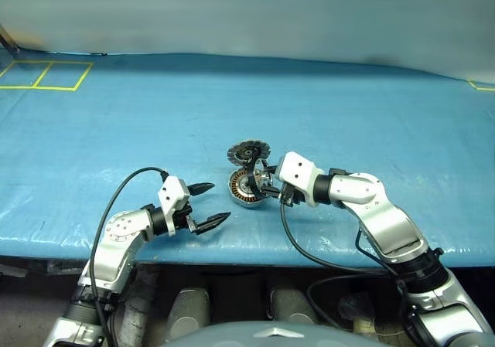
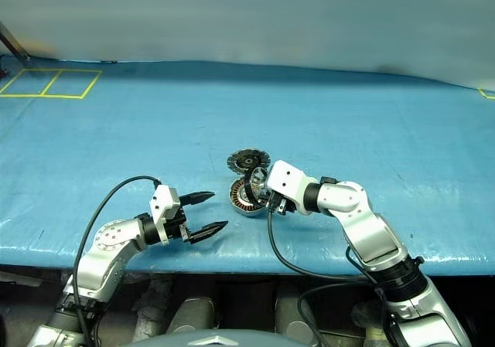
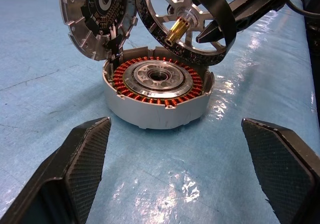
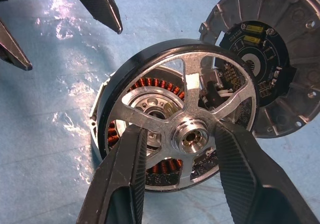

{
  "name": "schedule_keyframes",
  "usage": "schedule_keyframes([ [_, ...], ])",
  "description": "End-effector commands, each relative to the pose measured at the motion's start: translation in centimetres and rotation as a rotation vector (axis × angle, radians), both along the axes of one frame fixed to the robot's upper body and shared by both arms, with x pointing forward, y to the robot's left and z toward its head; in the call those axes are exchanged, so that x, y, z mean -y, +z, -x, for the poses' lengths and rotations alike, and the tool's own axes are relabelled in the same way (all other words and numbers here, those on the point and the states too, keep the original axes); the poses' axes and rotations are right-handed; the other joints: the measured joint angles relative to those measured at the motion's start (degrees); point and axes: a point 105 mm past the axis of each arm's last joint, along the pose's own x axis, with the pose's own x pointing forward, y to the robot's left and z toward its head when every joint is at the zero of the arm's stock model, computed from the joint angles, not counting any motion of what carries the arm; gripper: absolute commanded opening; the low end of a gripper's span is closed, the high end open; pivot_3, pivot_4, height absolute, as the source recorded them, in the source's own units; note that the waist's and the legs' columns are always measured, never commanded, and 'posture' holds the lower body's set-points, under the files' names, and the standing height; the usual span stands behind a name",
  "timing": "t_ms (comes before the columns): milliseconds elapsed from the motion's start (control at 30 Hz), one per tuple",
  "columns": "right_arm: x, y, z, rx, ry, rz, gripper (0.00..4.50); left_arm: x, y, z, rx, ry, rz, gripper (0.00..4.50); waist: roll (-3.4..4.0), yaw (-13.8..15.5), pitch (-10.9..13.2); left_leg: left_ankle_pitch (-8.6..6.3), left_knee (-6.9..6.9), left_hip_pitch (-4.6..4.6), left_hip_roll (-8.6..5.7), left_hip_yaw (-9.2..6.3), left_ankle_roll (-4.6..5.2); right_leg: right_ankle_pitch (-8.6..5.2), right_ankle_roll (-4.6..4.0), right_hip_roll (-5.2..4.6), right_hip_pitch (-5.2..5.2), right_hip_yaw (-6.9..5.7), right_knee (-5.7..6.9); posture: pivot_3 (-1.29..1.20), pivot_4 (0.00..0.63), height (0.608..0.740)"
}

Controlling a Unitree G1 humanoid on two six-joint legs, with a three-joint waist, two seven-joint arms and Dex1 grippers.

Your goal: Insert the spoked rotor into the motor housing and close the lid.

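While gripped by right end effector (image 4: 175,169), spoked rotor (image 4: 192,134) tilts above motor housing (image 3: 157,92) | left end effector (image 1: 210,205) open, nearby

**A:** Where does the motor housing (image 1: 244,188) lie?

**B:** On the table (image 1: 348,115), near its front edge, about midway across. The lid (image 1: 246,154) stands open just behind it, joined at the housing's rear rim (seen close in the left wrist view).

**A:** And the spoked rotor (image 4: 181,118)?

**B:** Tilted above the housing, on its right side, held between the fingers of the right gripper (image 4: 187,156), which reaches in from the right.

**A:** The left gripper (image 1: 209,204)?

**B:** To the left of the housing and slightly nearer the table's front edge, apart from it, pointing toward it.
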Motion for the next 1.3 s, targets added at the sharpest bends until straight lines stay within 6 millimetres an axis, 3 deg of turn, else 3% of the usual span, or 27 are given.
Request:
schedule_keyframes([
  [33,-0.5,0.6,0.3,0.040,0.059,0.040,1.68,0.0,0.3,-0.2,0.023,0.009,0.012,4.50,0.00,0.00,0.00,0.00,0.00,0.00,0.00,0.00,0.00,0.00,0.00,0.00,0.00,0.00,0.00,0.00,0.150,0.740],
  [567,-1.0,0.0,0.0,0.127,0.134,0.201,1.68,1.3,0.2,0.0,0.022,0.007,0.031,4.50,0.00,0.07,0.00,0.00,0.01,0.00,0.00,-0.01,0.00,0.01,0.01,-0.01,0.00,0.00,0.00,0.00,0.150,0.740],
  [767,-1.0,0.1,-0.4,0.161,0.112,0.224,3.65,1.8,0.5,-1.8,0.018,0.014,0.036,4.50,0.00,0.13,0.00,0.00,0.08,-0.01,-0.01,-0.03,0.00,0.02,0.03,0.01,0.02,-0.02,0.01,0.00,0.150,0.740],
  [1000,-1.5,1.1,0.7,0.120,0.152,0.146,3.65,1.7,0.5,-1.8,0.017,0.015,0.040,4.50,0.00,0.00,0.01,-0.02,-0.03,-0.01,-0.01,-0.06,0.03,0.14,0.23,0.01,0.00,-0.04,0.00,0.00,0.150,0.740],
  [1133,-2.2,2.8,1.3,0.079,0.144,-0.029,3.65,1.4,0.3,-1.8,0.016,0.017,0.043,4.50,-0.01,0.01,0.01,-0.02,-0.05,-0.02,-0.02,-0.06,0.03,0.14,0.23,0.00,0.00,-0.04,-0.02,0.00,0.150,0.740],
  [1300,-2.6,3.2,1.5,-0.013,0.054,-0.282,2.37,0.9,0.3,-1.6,0.023,0.035,0.041,4.50,-0.01,-0.03,0.01,-0.02,-0.04,-0.02,0.00,-0.09,0.03,0.13,0.22,0.01,0.01,-0.06,0.00,0.00,0.150,0.740],
])
